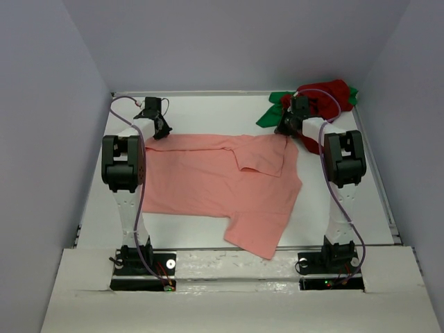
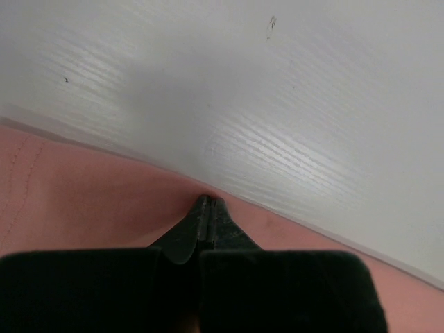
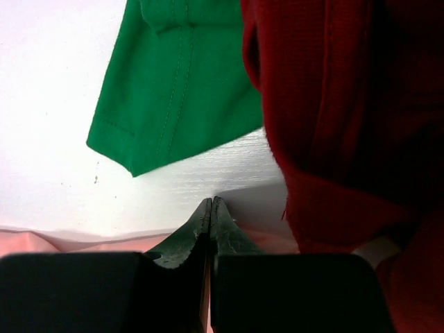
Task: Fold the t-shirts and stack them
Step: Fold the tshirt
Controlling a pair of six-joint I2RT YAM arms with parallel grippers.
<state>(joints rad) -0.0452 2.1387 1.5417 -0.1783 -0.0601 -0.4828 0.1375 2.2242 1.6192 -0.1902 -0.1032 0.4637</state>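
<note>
As left hand (image 2: 209,203) and right hand (image 3: 211,202) pinched salmon-pink shirt (image 1: 208,182) by its far edge, green shirt (image 3: 173,83), dark red shirt (image 3: 333,104) far right.

The pink shirt (image 1: 208,180) lies spread flat in the middle, one sleeve folded inward. The dark red shirt (image 1: 329,94) sits crumpled on the green shirt (image 1: 272,114), far right.

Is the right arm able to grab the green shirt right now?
Probably yes. A sleeve of the green shirt lies bare on the table just ahead of the right gripper, nothing between them. But the gripper is shut, seemingly pinching the pink shirt, and the red shirt covers the rest.
</note>
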